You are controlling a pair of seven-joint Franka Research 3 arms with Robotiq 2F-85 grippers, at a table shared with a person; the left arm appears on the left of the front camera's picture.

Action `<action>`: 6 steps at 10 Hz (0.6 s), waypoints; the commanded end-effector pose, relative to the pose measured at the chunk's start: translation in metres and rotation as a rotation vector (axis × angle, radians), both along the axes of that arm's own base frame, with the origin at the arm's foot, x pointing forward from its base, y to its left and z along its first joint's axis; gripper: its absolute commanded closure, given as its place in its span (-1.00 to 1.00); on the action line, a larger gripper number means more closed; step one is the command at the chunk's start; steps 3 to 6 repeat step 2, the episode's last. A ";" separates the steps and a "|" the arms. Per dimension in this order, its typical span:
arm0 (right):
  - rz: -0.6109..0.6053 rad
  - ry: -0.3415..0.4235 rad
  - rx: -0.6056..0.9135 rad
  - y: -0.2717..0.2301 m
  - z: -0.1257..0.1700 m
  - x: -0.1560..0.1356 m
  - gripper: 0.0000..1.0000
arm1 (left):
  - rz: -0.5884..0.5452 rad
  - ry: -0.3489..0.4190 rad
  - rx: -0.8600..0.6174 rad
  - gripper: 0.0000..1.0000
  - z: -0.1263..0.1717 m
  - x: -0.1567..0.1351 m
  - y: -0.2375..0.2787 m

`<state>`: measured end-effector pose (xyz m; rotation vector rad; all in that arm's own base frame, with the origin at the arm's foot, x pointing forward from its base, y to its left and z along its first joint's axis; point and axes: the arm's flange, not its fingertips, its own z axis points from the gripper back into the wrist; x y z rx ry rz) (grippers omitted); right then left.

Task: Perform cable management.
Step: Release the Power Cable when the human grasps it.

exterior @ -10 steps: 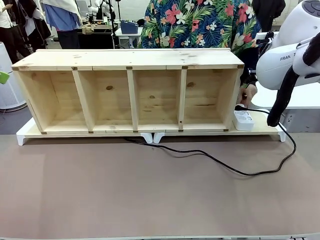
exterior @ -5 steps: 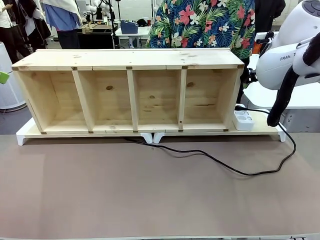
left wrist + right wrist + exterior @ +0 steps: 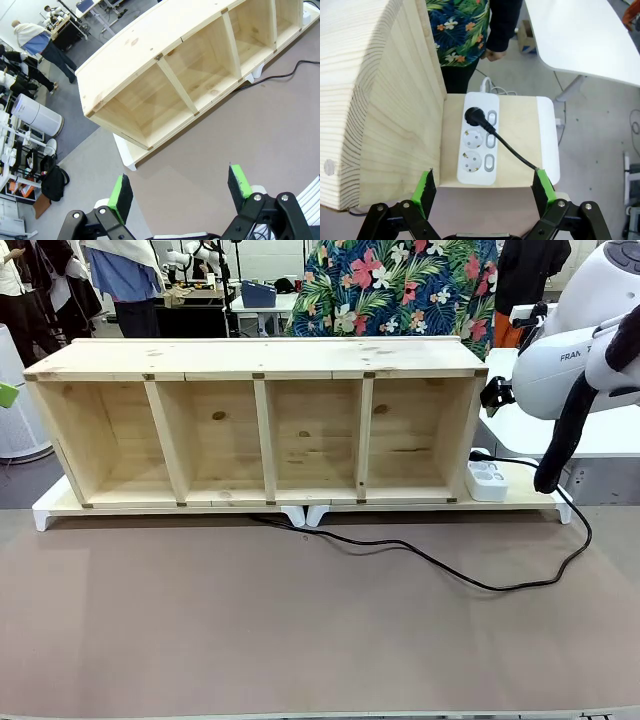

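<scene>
Front: wooden shelf (image 3: 255, 425), four bays, all bare. Power strip (image 3: 486, 480) just right of it; cable (image 3: 440, 565) loops across the table (image 3: 300, 640).
Left wrist: left gripper (image 3: 180, 192) spread wide, grasping nothing, above the table.
Right wrist: right gripper (image 3: 482, 192) released above the strip (image 3: 478, 140); cable (image 3: 507, 145) plugged into its far socket.

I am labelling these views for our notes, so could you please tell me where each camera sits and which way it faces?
Front: between the arms, facing across the table at the wooden shelf and the person; right arm at picture right.
Left wrist: high, looking down at the shelf's end; open left gripper at bottom.
Right wrist: above the power strip, looking down; open right gripper at bottom.
Shared: the cable shows in all three views.
</scene>
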<state>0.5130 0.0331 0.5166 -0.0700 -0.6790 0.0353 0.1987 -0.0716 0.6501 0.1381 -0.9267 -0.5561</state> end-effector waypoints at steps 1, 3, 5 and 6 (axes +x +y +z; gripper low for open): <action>-0.002 0.004 0.005 0.001 -0.001 0.000 -1.00 | 0.001 -0.002 0.001 -1.00 0.000 0.000 0.000; -0.002 0.004 0.005 0.001 -0.001 0.000 -1.00 | 0.001 -0.002 0.001 -1.00 0.000 0.000 0.000; -0.002 0.004 0.005 0.001 -0.001 0.000 -1.00 | 0.001 -0.002 0.001 -1.00 0.000 0.000 0.000; -0.002 0.004 0.005 0.001 -0.001 0.000 -1.00 | 0.001 -0.002 0.001 -1.00 0.000 0.000 0.000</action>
